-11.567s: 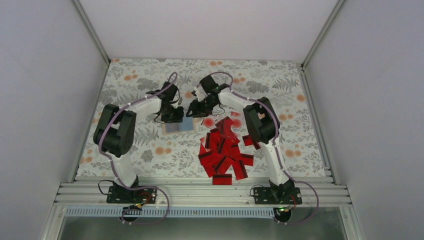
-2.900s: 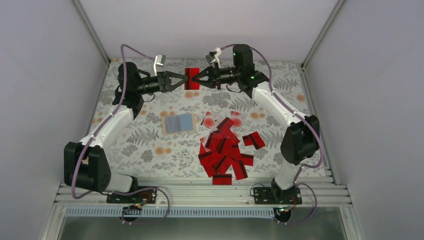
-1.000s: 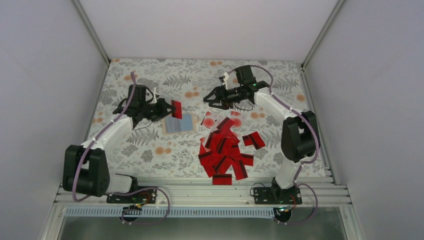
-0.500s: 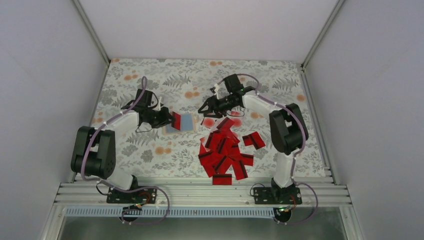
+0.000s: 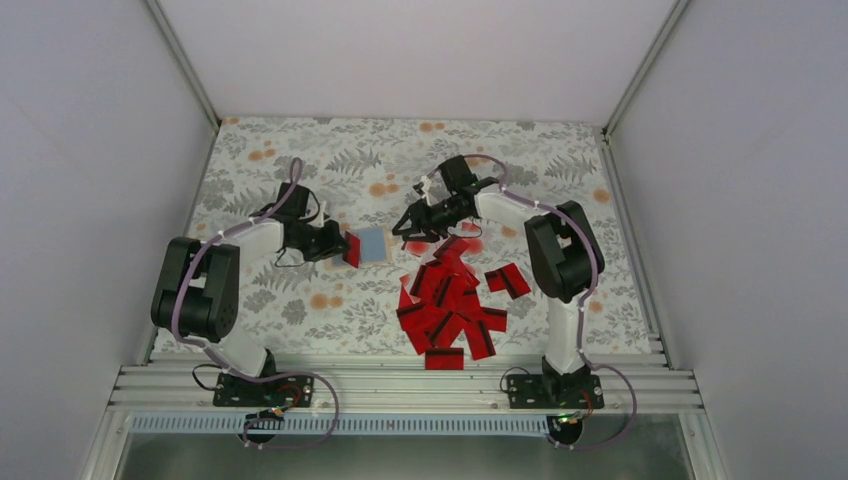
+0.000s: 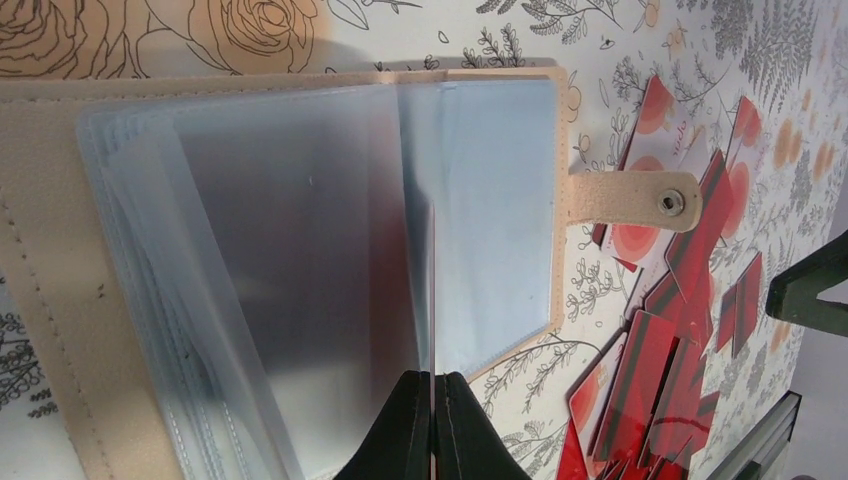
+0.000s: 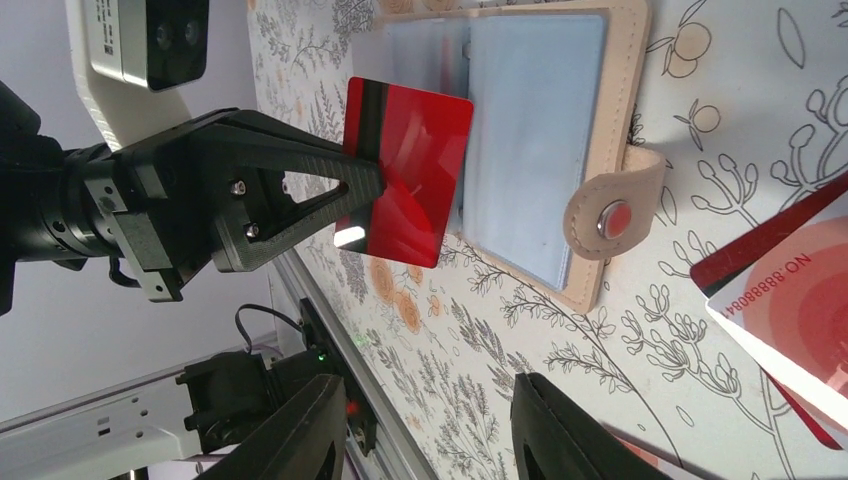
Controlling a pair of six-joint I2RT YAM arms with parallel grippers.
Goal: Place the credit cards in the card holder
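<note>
The tan card holder point(image 5: 372, 243) lies open on the cloth, its clear sleeves up; it also shows in the left wrist view point(image 6: 40, 250) and the right wrist view point(image 7: 625, 150). My left gripper point(image 5: 345, 247) is shut on a red credit card point(image 7: 408, 170), held edge-on point(image 6: 432, 300) over the holder's sleeves. My right gripper point(image 5: 405, 227) is open and empty, just right of the holder by its snap strap point(image 7: 612, 205). A pile of red credit cards point(image 5: 450, 305) lies on the cloth to the right of the holder.
The floral cloth point(image 5: 560, 180) covers the table. White walls close in the left, right and far sides. A metal rail point(image 5: 400, 385) runs along the near edge by the arm bases.
The left gripper, which took the red card from the right gripper in the air, has come down with it to the holder's left part. The right gripper opened and lowered beside the holder.
</note>
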